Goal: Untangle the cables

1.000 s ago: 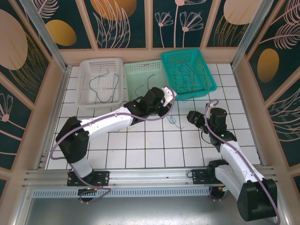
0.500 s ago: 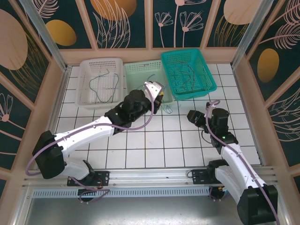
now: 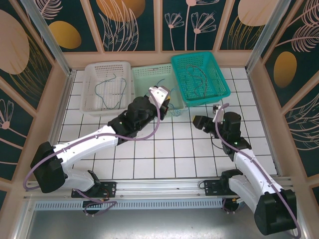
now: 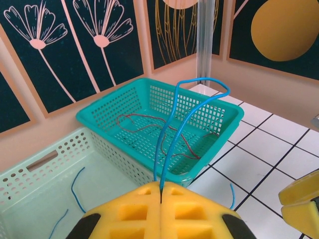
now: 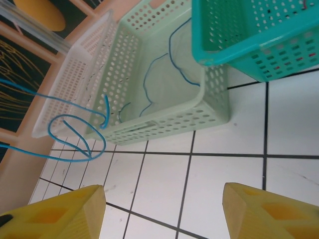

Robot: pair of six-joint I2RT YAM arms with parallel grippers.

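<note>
blue cable [image 4: 202, 79] is clamped in the closed left gripper [image 4: 160, 191], its loops hung near and to the left of the right gripper [image 5: 164, 209], whose jaws are spread apart.

LOG | your left gripper [image 4: 160, 193]: swung from mid-table up to pale green basket [image 3: 147, 73] | blue cable [image 4: 170, 130]: carried along, clamped in it | your right gripper [image 3: 198, 121]: crept left

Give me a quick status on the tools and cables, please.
Left tool shut on blue cable, loop standing up. Right tool open, empty. Red cables lie in teal basket.
</note>
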